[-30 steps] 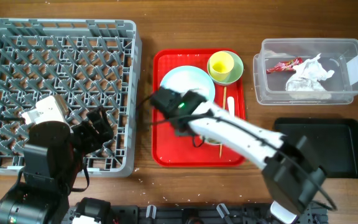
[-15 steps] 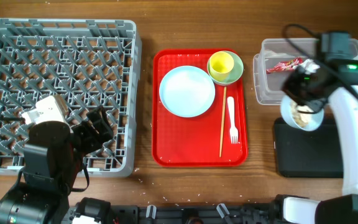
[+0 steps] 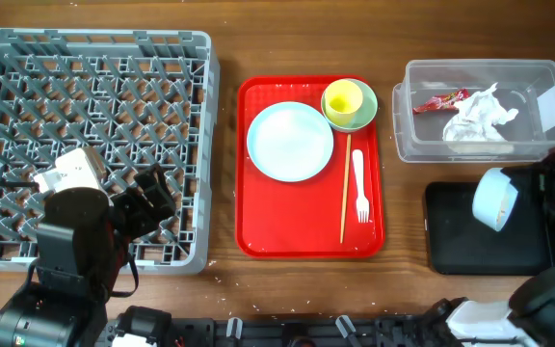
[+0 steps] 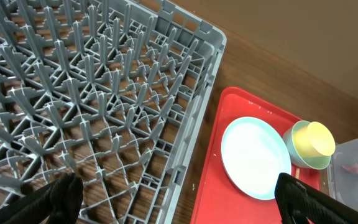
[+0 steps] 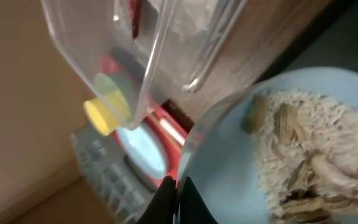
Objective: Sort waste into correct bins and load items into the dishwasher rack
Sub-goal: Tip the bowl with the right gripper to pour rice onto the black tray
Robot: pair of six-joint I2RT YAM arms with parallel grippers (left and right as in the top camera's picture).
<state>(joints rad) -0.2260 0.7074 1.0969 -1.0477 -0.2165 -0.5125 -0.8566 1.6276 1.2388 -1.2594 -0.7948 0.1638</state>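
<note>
Tipped whitish bowl [image 3: 495, 199] over black tray [image 3: 451, 241], rice scraps [image 5: 303, 155] not yet out.
Rim pinched by right gripper [image 5: 178, 198]; tray lies straight below (scraps look sticky); left gripper [image 4: 179, 196] gapes wide over rack [image 3: 94, 58], well apart.

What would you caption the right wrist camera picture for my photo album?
Right gripper pinches the rim of a whitish bowl holding rice-like food scraps, with the clear tub alongside.

Left arm is held high over the rack, left gripper [image 4: 179, 202] spread wide. Right arm extends in from the right edge, right gripper [image 3: 528, 193] pinching the rim of a tilted bowl [image 3: 494, 200].
</note>
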